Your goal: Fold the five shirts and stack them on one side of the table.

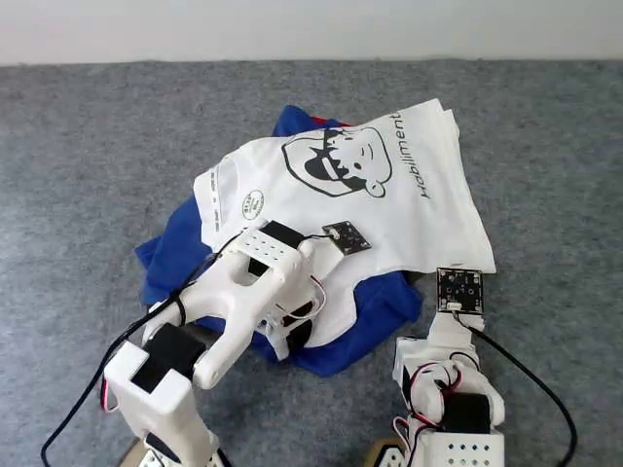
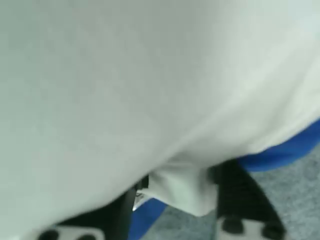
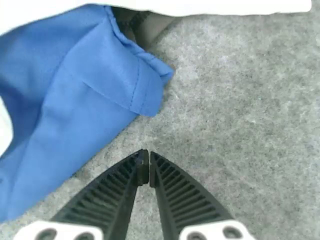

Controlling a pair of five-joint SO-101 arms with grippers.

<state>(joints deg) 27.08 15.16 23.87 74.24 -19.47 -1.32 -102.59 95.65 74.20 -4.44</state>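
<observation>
My left hand (image 2: 178,194) is closing on the near hem of the white shirt (image 1: 389,209), ready to fold it; my right hand (image 3: 149,167) hangs clenched, empty.

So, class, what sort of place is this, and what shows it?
Probably a robot lab bench: a left arm and right arm side by side at a grey-carpeted table, with a white shirt heaped on a blue shirt.

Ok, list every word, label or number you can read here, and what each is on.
White shirt: a line of dark lettering beside the cartoon print, too small and tilted to quote safely.
Round stamp on the same shirt: too small to read.
Blue shirt: no text visible.
</observation>
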